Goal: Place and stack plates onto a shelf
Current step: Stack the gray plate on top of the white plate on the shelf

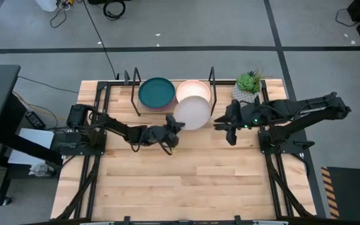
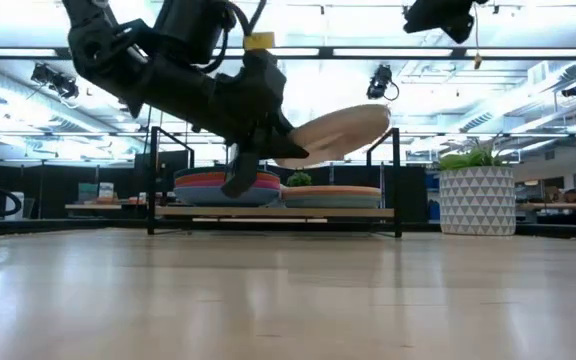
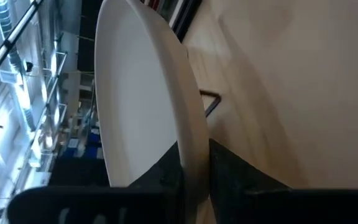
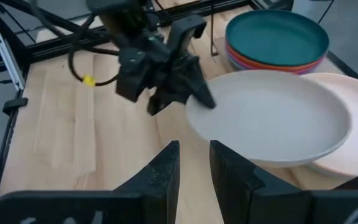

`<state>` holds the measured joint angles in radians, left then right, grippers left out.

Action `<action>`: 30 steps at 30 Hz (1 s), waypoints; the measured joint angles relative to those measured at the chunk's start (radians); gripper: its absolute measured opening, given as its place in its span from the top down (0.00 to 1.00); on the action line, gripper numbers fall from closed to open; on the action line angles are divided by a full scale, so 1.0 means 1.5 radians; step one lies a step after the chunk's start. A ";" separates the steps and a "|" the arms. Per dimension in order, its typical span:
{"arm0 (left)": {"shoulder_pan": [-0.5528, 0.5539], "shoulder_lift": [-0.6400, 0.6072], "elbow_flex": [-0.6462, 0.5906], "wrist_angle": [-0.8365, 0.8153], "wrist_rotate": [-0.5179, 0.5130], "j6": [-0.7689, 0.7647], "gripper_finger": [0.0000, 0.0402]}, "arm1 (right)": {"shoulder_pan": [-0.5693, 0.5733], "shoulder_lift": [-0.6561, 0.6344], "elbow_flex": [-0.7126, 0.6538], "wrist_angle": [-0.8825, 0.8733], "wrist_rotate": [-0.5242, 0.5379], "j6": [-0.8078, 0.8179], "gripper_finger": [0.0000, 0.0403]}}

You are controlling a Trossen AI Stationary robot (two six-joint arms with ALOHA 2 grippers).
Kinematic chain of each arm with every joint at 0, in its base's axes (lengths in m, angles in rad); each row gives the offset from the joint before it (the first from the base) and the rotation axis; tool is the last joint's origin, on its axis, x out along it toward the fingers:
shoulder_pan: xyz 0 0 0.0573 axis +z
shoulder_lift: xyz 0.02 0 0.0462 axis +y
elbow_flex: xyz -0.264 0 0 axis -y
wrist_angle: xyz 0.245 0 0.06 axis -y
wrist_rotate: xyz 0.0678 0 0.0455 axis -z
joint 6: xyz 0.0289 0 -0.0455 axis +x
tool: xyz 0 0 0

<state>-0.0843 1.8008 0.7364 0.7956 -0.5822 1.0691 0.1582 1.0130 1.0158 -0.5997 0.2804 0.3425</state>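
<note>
L gripper (image 1: 175, 127) clamped on near rim of cream plate (image 1: 192, 112), fingers either side of rim. Plate is airborne, tilted up toward the shelf (image 2: 273, 212), overhanging the shelf's front edge at its right half. Tan plate (image 1: 191, 89) already sits there. Dark teal plate (image 1: 156, 92) tops the stack on the shelf's left half.

R gripper (image 1: 231, 128) waits a little right of the table's middle, just beside the shelf's right frame; fingers slightly apart, holding nothing.

Step in hand, by my read: placing cream on tan. Next move calls for: carry farther back over tan plate, level, lower, let go.
</note>
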 joint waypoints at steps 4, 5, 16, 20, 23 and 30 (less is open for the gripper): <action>0.032 0.000 0.020 -0.040 -0.004 0.053 0.87 | 0.037 -0.003 -0.022 0.001 0.030 0.025 0.77; 0.041 0.000 0.032 -0.064 -0.004 0.068 0.87 | 0.043 0.000 -0.028 0.003 0.032 0.032 0.77; 0.185 0.000 0.225 -0.403 0.115 0.011 0.87 | 0.107 0.011 -0.071 0.033 0.063 0.075 0.77; 0.205 0.001 0.231 -0.410 0.150 0.046 0.86 | 0.121 0.011 -0.073 0.036 0.079 0.086 0.77; 0.218 0.016 0.233 -0.404 0.191 0.058 0.86 | 0.127 0.011 -0.073 0.041 0.082 0.086 0.77; 0.221 0.055 0.233 -0.370 0.192 0.056 0.79 | 0.130 0.011 -0.073 0.049 0.082 0.086 0.77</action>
<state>0.2475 1.8838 1.0866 0.2408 -0.2948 1.1532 0.3528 1.0302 0.9066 -0.5266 0.4035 0.4712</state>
